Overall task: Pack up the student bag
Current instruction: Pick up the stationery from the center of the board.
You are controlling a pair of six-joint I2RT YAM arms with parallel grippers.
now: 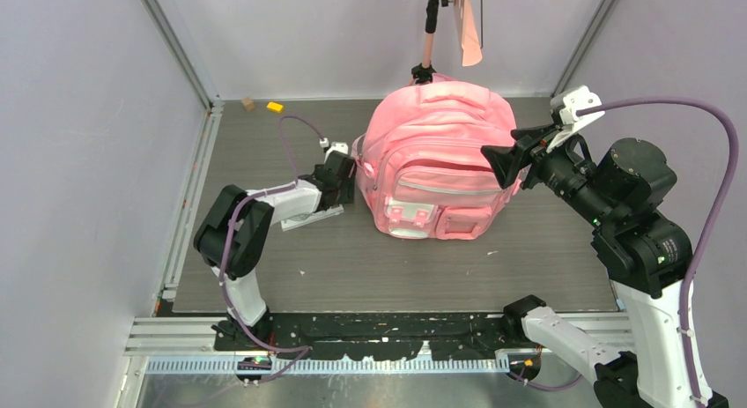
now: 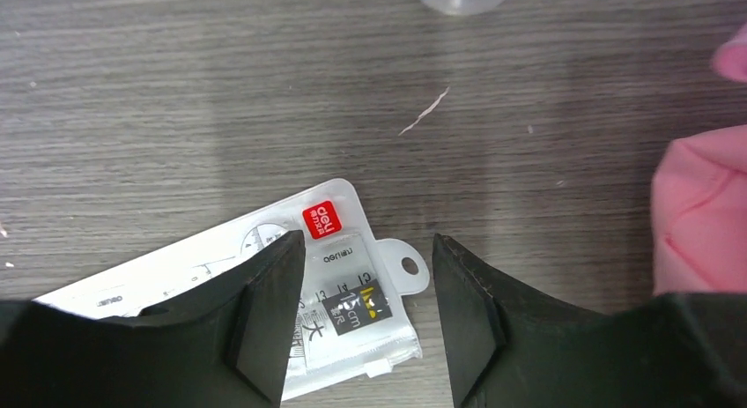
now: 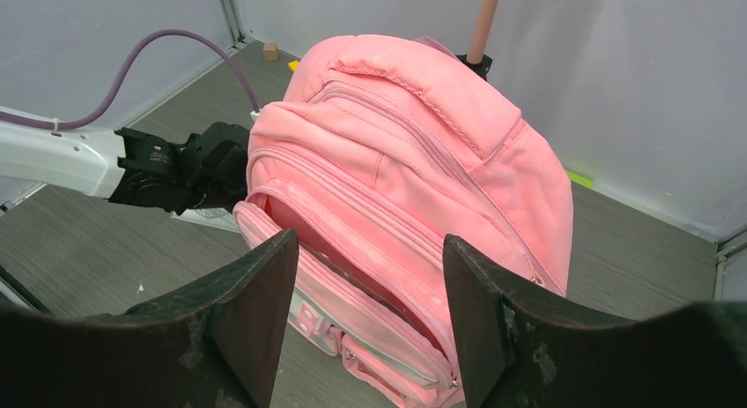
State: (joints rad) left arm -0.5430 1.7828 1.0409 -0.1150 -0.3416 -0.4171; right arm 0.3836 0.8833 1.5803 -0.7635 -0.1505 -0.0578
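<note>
The left gripper [image 2: 368, 315] hangs over the flat ruler packet [image 2: 264, 285], jaws apart and empty; sliding off thin plastic seems likely. The right gripper [image 3: 370, 324], wide and empty, faces the student bag [image 1: 436, 157] near the bench's far edge

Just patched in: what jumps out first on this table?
The big pink student bag stands mid-table, a front pocket gaping. To its left, the left gripper hovers open over a clear ruler packet lying flat. The right gripper hangs open at the bag's right side.
</note>
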